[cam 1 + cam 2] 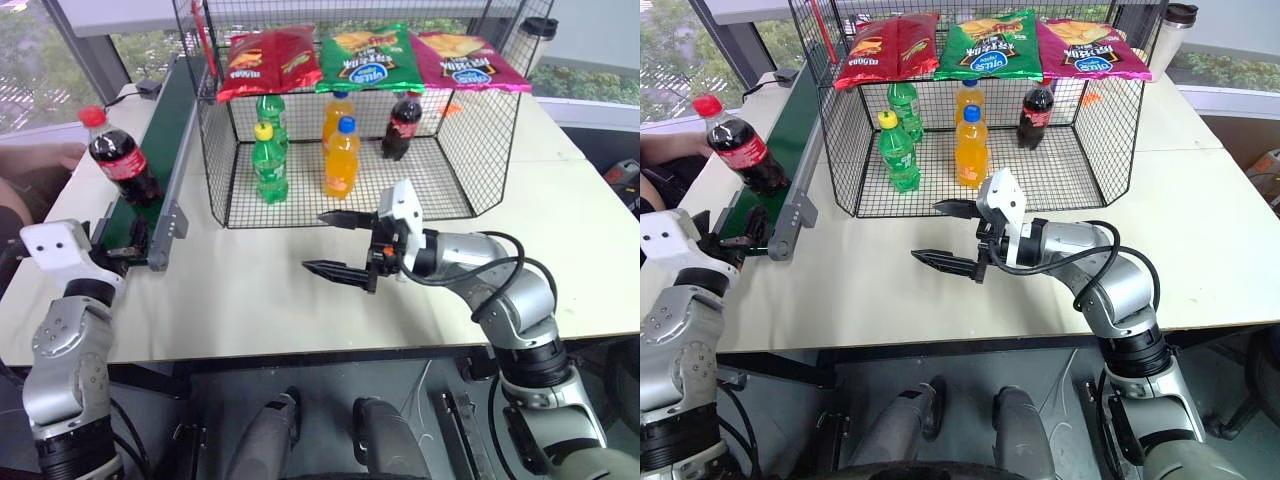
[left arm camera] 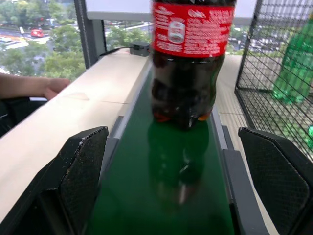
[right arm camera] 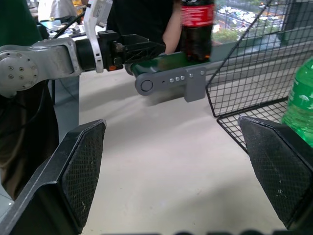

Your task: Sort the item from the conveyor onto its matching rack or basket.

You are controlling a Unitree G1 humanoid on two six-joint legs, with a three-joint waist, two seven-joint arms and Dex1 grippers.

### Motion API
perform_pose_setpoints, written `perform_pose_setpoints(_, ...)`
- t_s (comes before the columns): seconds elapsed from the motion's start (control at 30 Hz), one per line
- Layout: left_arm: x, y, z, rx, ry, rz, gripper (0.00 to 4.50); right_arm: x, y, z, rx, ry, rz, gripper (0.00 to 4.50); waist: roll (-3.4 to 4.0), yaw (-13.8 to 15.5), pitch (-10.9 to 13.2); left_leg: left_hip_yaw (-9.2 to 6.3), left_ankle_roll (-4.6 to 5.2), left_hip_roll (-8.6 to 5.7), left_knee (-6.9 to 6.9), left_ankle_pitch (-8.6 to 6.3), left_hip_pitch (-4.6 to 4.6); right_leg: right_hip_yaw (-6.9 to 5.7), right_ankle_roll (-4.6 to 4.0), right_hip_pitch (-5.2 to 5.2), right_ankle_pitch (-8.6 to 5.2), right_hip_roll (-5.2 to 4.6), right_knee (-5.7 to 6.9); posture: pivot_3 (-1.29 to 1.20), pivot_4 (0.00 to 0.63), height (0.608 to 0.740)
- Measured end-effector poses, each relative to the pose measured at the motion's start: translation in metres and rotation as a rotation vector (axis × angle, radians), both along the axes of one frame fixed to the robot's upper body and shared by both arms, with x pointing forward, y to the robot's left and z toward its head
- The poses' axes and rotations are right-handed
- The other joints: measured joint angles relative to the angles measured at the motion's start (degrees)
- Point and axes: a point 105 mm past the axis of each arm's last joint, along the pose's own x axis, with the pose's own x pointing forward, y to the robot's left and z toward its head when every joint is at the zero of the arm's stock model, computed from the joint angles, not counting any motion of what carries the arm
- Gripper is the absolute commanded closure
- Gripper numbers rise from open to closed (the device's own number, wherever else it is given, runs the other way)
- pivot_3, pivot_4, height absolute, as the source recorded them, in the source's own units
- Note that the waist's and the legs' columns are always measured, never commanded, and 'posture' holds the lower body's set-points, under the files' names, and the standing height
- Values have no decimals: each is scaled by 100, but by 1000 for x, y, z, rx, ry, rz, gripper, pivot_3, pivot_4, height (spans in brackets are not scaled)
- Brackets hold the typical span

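Cola bottle [image 2: 188,63] is standing upright on the green conveyor belt [image 2: 161,196], ahead of the left gripper [image 2: 181,186], whose fingers [image 2: 80,169] are spreading wide either side. Wire cage [image 2: 274,63] is sitting right, a green bottle [image 2: 293,68] showing inside.

Two cola bottles show: one [image 1: 122,158] on the conveyor [image 1: 165,120], one [image 1: 402,126] inside the wire cage [image 1: 470,150]. The cage also holds two green soda bottles [image 1: 268,164] and two orange soda bottles [image 1: 342,158]. Three snack bags [image 1: 362,58] lie on the slanted shelf above.
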Motion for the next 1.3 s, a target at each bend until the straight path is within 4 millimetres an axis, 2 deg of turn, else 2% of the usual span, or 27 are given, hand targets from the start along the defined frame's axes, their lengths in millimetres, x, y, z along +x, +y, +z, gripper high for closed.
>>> perform_pose_setpoints(0.4,6,-1,6,19,-24,1,0,2,-2,-1,2,-7,-12,26,0,-1,0,0,0,0,0,0,0,0,1,0,0,0,0,0,150,738)
perform_pose_setpoints(0.5,6,2,5,31,-18,6,867,5,-5,-5,-4,5,-26,0,0,0,0,0,0,0,0,0,0,0,0,0,1,0,0,0,150,738)
perform_pose_setpoints(0.53,7,1,4,29,-21,-5,1379,6,-6,-5,-6,6,-29,0,0,0,0,0,0,0,0,0,0,0,0,0,1,1,0,0,150,738)
perform_pose_setpoints(0.57,7,1,4,25,-26,-15,1633,6,-6,-6,-7,6,-31,0,0,3,0,0,0,0,0,0,0,-1,0,0,1,0,0,0,150,738)
perform_pose_setpoints(0.83,11,-10,9,-65,-36,-124,1642,7,-9,-6,-17,7,-45,0,-3,-2,1,-3,0,0,0,0,-2,-2,1,0,0,1,-1,0,150,738)
perform_pose_setpoints(0.93,15,-15,22,-44,-40,-192,1642,8,-12,-4,-9,13,-56,0,-6,3,3,-5,0,0,0,0,-5,-4,0,-2,1,2,-1,0,150,738)
perform_pose_setpoints(1.0,20,-28,38,-6,-53,-289,1642,10,-14,-2,1,22,-65,0,-7,17,4,-5,0,-2,1,0,-5,-5,0,-1,1,2,-1,0,150,738)
perform_pose_setpoints(1.1,28,-63,53,96,-53,-491,1642,12,-17,6,25,28,-77,0,-7,21,4,-2,0,-4,0,0,-5,-4,0,2,1,1,-9,0,150,738)
perform_pose_setpoints(1.3,46,-134,47,169,-8,-829,1642,16,-22,16,56,34,-111,0,-7,4,4,-2,1,-2,-7,0,-7,-4,0,-2,2,2,-14,0,150,738)
